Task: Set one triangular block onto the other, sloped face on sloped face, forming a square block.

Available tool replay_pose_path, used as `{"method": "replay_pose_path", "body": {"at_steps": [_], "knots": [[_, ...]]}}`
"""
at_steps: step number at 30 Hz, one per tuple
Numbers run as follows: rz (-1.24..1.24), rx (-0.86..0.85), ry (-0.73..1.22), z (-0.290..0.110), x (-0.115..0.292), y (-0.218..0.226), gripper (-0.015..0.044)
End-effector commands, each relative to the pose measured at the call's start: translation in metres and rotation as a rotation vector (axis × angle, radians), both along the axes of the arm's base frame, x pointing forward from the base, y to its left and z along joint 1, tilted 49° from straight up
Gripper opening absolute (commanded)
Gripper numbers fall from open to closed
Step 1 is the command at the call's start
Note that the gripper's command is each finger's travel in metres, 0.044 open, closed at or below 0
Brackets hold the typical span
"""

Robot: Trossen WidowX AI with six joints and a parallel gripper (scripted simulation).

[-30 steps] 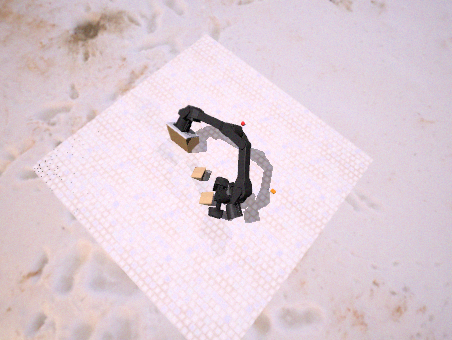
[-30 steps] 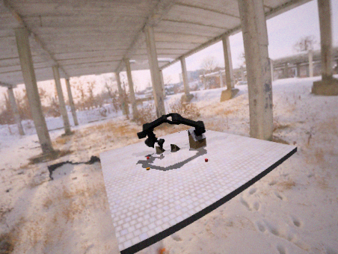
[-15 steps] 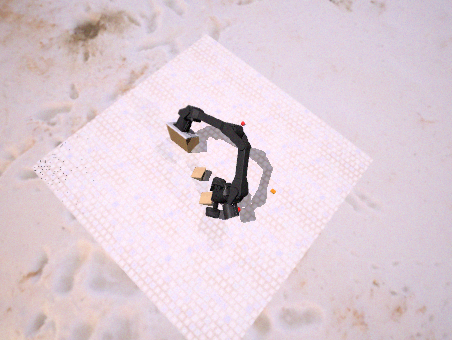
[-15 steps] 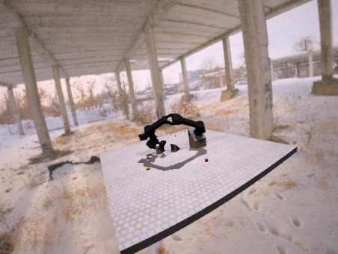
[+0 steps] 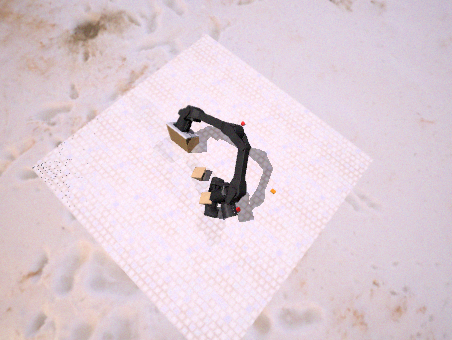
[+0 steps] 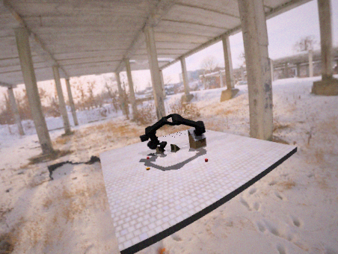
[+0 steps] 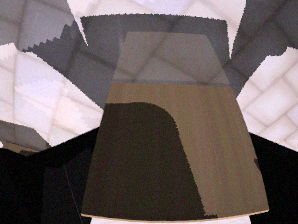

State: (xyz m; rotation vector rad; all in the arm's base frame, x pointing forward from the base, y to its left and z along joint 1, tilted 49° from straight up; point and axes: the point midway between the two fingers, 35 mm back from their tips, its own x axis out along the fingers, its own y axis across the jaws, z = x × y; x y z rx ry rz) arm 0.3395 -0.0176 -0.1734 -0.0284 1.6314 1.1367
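Two wooden triangular blocks are on the table. One block (image 5: pixel 205 198) (image 6: pixel 160 150) (image 7: pixel 215 135) stands between the fingers of my gripper (image 5: pixel 211 196) (image 6: pixel 159 148) (image 7: pixel 171 133). In the wrist view it fills the gap, the dark fingers lie against both its sides and hide behind its edges, so the gripper looks shut on it. It appears to be at table level; its underside is hidden. The other block (image 5: pixel 199 173) (image 6: pixel 174 148) sits a short way off toward the arm's base, apart from the gripper. Only a sliver of it shows at the wrist view's left edge.
A large brown box (image 5: pixel 182 138) (image 6: pixel 197 142) stands by the arm's base, beyond the free block. A red ball (image 5: pixel 238 209) (image 6: pixel 148 158) lies close beside the hand. Another red ball (image 5: pixel 243 123) (image 6: pixel 206 160) and an orange cube (image 5: pixel 273 191) (image 6: pixel 148 169) lie farther off.
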Motion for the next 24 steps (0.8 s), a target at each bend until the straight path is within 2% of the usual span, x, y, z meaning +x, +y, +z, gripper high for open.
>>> {"method": "replay_pose_path", "body": {"at_steps": [1, 5, 14, 24], "knots": [[-0.007, 0.002, 0.004, 0.0, -0.001, 0.001, 0.0262], [-0.007, 0.002, 0.004, 0.0, -0.001, 0.001, 0.0236], [-0.001, 0.0, 0.001, 0.002, 0.0, -0.002, 0.0], [-0.155, 0.122, -0.121, 0.003, -0.01, -0.014, 0.0]]}}
